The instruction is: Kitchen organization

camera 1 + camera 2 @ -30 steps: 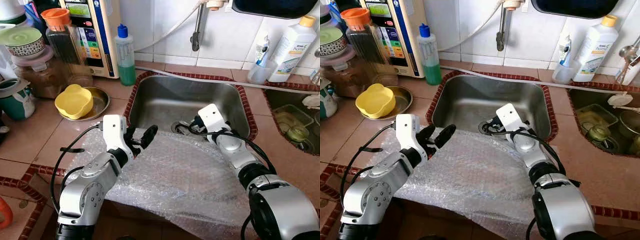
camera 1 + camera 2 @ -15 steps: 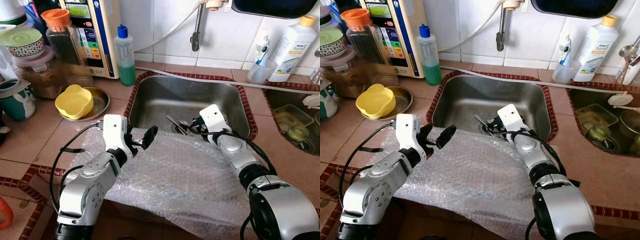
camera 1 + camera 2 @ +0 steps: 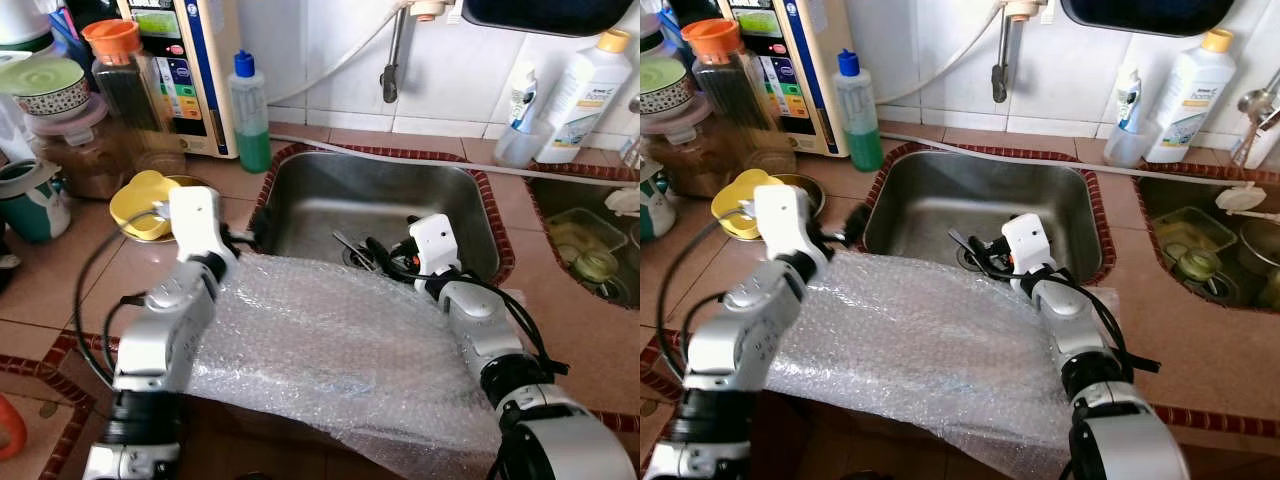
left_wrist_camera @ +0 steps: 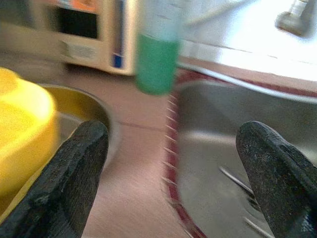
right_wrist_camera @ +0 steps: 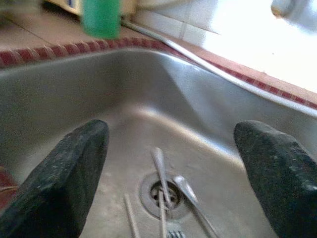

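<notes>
In the eye views a steel sink [image 3: 300, 205] is set into a tiled counter [image 3: 90, 270], and a sheet of bubble wrap [image 3: 330, 350] lies over the counter's front edge and the sink's near rim. The left gripper [image 3: 252, 236] is at the sink's left rim, above the wrap's far left corner, next to a yellow bowl [image 3: 140, 200] sitting in a metal dish [image 3: 200, 200]. The right gripper [image 3: 385, 255] reaches into the sink just past the wrap, over the drain, where cutlery [image 3: 350, 247] lies. A green bottle [image 3: 250, 110] stands behind the sink's left corner, beside a water purifier [image 3: 185, 70]; a white bottle [image 3: 585, 95] stands at the far right. In the left wrist view the fingers [image 4: 69, 183] are spread wide and hold nothing, with the bowl on one side and the sink on the other. In the right wrist view the fingers [image 5: 64, 183] are likewise wide apart and empty, above the cutlery [image 5: 166, 188] lying across the drain [image 5: 161, 193].
</notes>
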Robot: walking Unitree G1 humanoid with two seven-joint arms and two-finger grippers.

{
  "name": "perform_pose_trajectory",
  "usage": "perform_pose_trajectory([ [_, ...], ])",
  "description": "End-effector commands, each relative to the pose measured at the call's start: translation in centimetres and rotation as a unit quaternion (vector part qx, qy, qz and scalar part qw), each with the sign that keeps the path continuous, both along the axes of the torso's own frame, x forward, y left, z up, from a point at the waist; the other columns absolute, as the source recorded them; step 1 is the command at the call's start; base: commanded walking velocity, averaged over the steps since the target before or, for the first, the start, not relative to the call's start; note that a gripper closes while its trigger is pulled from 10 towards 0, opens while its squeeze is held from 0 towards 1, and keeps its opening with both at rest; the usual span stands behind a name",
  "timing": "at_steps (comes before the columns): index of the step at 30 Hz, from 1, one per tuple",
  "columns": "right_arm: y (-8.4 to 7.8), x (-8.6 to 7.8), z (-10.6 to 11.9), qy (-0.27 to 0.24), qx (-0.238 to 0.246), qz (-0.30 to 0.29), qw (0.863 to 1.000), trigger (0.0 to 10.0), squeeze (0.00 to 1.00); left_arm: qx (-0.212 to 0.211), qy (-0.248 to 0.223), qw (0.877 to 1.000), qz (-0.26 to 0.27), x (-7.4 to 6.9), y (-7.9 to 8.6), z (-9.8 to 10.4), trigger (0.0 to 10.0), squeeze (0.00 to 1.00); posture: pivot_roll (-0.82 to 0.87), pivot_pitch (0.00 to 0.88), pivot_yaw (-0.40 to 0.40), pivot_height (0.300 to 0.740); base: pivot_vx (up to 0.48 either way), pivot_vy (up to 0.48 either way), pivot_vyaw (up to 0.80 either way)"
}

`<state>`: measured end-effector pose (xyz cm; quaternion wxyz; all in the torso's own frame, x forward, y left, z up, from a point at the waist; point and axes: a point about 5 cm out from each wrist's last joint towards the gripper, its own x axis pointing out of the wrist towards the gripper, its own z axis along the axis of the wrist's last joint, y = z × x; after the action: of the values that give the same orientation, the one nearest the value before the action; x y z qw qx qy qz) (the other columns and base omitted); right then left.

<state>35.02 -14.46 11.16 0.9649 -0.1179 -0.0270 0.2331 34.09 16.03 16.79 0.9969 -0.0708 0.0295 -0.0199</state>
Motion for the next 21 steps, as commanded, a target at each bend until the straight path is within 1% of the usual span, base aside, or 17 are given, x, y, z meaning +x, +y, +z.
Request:
perform_pose_trajectory([
  [1,0.5,-0.6,0.3,-0.01,-0.007,0.025,1.0,10.0,1.0,0.007,-0.003,0.999,0.049,0.8,1.2,0.4,10.0,0.12,0.13,0.029,0.072,0.74,0.0,0.0,0.0],
  [2,0.6,-1.0,0.3,-0.013,-0.01,0.034,0.999,10.0,1.0,0.009,-0.001,0.997,0.07,1.2,1.7,0.6,10.0,0.12,0.13,0.029,0.072,0.74,0.0,0.0,0.0],
  [3,0.8,-1.5,0.3,-0.015,-0.009,0.044,0.999,10.0,1.0,0.007,0.001,0.996,0.094,1.6,2.2,0.7,10.0,0.0,0.12,0.027,0.076,0.74,0.0,0.0,0.0],
  [4,1.0,-2.0,0.3,-0.015,-0.008,0.053,0.998,10.0,1.0,-0.003,0.004,0.993,0.116,2.1,2.7,0.8,10.0,0.0,0.11,0.026,0.079,0.74,0.0,0.0,0.0],
  [5,1.0,-2.0,0.3,-0.015,-0.008,0.053,0.998,10.0,1.0,-0.003,0.004,0.993,0.116,2.1,2.7,0.8,10.0,0.0,0.11,0.026,0.079,0.74,0.0,0.0,0.0],
  [7,1.2,-2.8,0.3,-0.012,-0.002,0.062,0.998,10.0,1.0,-0.012,0.007,0.989,0.149,2.7,3.5,1.0,10.0,0.0,0.1,0.023,0.081,0.74,0.0,0.0,0.0],
  [8,1.2,-2.8,0.3,-0.012,-0.002,0.062,0.998,10.0,1.0,-0.012,0.007,0.989,0.149,2.7,3.5,1.0,10.0,0.0,0.1,0.023,0.081,0.74,0.0,0.0,0.0],
  [9,1.4,-3.4,0.2,-0.009,0.001,0.069,0.998,10.0,1.0,-0.017,0.009,0.984,0.177,3.2,4.3,1.2,10.0,0.0,0.09,0.021,0.084,0.74,0.0,0.0,0.0],
  [10,1.4,-3.4,0.2,-0.009,0.001,0.069,0.998,10.0,1.0,-0.017,0.009,0.984,0.177,3.2,4.3,1.2,10.0,0.0,0.09,0.021,0.084,0.74,0.0,0.0,0.0],
  [12,1.5,-3.9,0.3,-0.007,0.002,0.073,0.997,10.0,1.0,-0.023,0.012,0.979,0.204,3.4,5.2,1.3,10.0,0.0,0.08,0.019,0.086,0.74,0.0,0.0,0.0],
  [13,1.5,-4.2,0.4,-0.005,0.002,0.073,0.997,10.0,1.0,-0.035,0.02,0.975,0.22,3.6,5.9,1.1,10.0,0.0,0.07,0.017,0.089,0.74,0.0,0.0,0.0],
  [15,1.5,-4.2,0.4,-0.005,0.002,0.073,0.997,10.0,1.0,-0.035,0.02,0.975,0.22,3.6,5.9,1.1,10.0,0.0,0.07,0.017,0.089,0.74,0.0,0.0,0.0],
  [16,1.5,-4.5,0.4,-0.004,0.001,0.074,0.997,10.0,1.0,-0.049,0.032,0.969,0.242,3.7,6.9,1.0,10.0,0.0,0.06,0.015,0.093,0.74,0.0,0.0,0.0],
  [17,1.6,-4.6,0.4,-0.004,0.0,0.075,0.997,10.0,1.0,-0.053,0.035,0.967,0.248,3.7,7.2,0.9,10.0,0.0,0.06,0.015,0.093,0.74,0.0,0.0,0.0],
  [20,1.7,-4.9,0.5,-0.003,-0.005,0.078,0.997,10.0,1.0,-0.041,0.033,0.962,0.267,3.7,7.8,1.1,10.0,0.0,0.06,0.015,0.094,0.74,0.0,0.0,0.0],
  [21,1.8,-5.1,0.5,0.0,-0.007,0.078,0.997,10.0,1.0,-0.031,0.028,0.958,0.283,3.7,8.4,1.2,10.0,0.0,0.07,0.016,0.095,0.74,0.0,0.0,0.0],
])
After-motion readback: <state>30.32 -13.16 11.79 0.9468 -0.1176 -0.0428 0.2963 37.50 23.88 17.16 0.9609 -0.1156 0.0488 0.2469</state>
